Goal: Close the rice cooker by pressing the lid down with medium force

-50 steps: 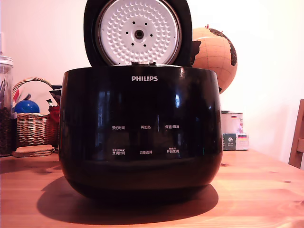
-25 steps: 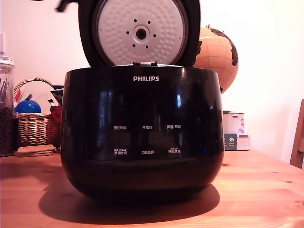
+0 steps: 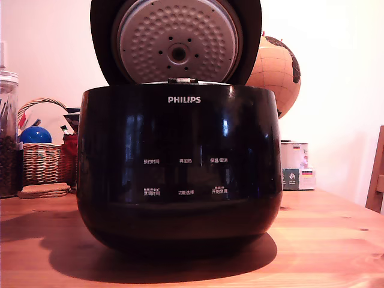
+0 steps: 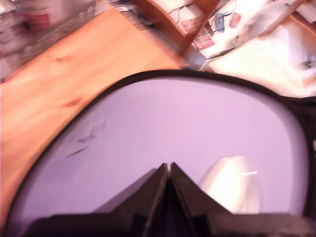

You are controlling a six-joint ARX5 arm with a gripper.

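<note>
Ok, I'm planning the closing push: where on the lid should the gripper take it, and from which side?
The lid stands open, inner plate facing the exterior camera. Its outer dome is smooth and broad, no handle visible, so probably press rather than pinch: shut gripper on the dome's upper part, coming from behind the rice cooker.

Cooker mid-table, lid up at its back

The cooker (image 3: 179,168) stands on the table (image 3: 324,240), with the lid (image 3: 177,42) tilted over its rear rim. Behind it, on the exterior view's left, are a basket (image 3: 39,162) and a jar (image 3: 7,138), and on the right a globe (image 3: 276,72) above a box (image 3: 294,165)
</note>
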